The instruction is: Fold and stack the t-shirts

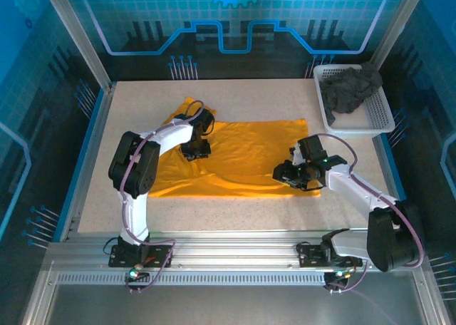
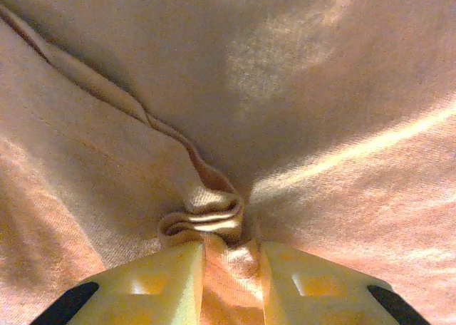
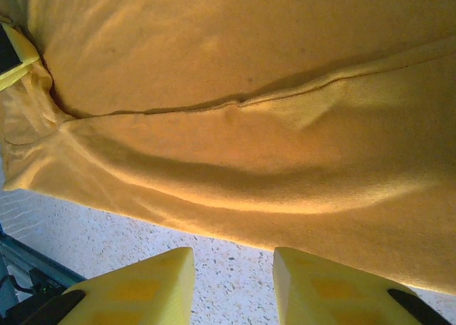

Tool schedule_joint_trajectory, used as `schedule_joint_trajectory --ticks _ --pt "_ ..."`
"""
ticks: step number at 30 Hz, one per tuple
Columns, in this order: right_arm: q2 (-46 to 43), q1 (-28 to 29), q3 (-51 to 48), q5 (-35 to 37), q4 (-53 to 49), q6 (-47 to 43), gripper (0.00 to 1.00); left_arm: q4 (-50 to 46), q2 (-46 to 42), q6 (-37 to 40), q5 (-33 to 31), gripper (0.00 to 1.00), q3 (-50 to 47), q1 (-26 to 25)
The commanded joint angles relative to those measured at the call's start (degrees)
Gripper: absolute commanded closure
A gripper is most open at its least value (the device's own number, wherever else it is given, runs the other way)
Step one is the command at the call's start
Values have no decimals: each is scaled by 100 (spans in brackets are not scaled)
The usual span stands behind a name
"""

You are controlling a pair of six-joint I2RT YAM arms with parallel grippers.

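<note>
The orange-yellow t-shirt (image 1: pixel 246 154) lay flat on the table (image 1: pixel 135 107), long axis left-right. The left gripper (image 2: pixel 231 254) was clamped on a pinched ridge of it, far-left part. The right gripper (image 3: pixel 234 261) had its jaws apart and empty, near hem just ahead (right arm nearer that edge). The grey t-shirt (image 1: pixel 349 90) sat in the basket (image 1: pixel 360 125).

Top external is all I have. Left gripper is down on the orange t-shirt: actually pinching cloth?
Observer: Yes. Left wrist view: a bunched fold of the orange t-shirt sits clamped between the fingers of the left gripper.
Operator: Right gripper holding anything?
Observer: No. The right gripper is open, with bare speckled table showing between its fingers.
Operator: Is it over the shirt?
Observer: Not quite. The shirt's edge lies just beyond its fingertips.
</note>
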Motion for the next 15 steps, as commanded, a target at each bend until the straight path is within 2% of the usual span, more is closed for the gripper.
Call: schedule_joint_trajectory --ticks 1,6,11,15 --pt "40 -65 31 -99 23 -21 64 -122 -185 -94 -88 72 -66 42" --pt "30 -67 12 -96 20 -22 64 -135 -100 -128 -43 80 -52 25" --pt "31 -58 4 -91 23 -27 64 -232 -225 -118 -75 95 79 -74" --pt "47 -65 -6 -86 33 -27 64 -343 -417 -93 -166 97 186 -198"
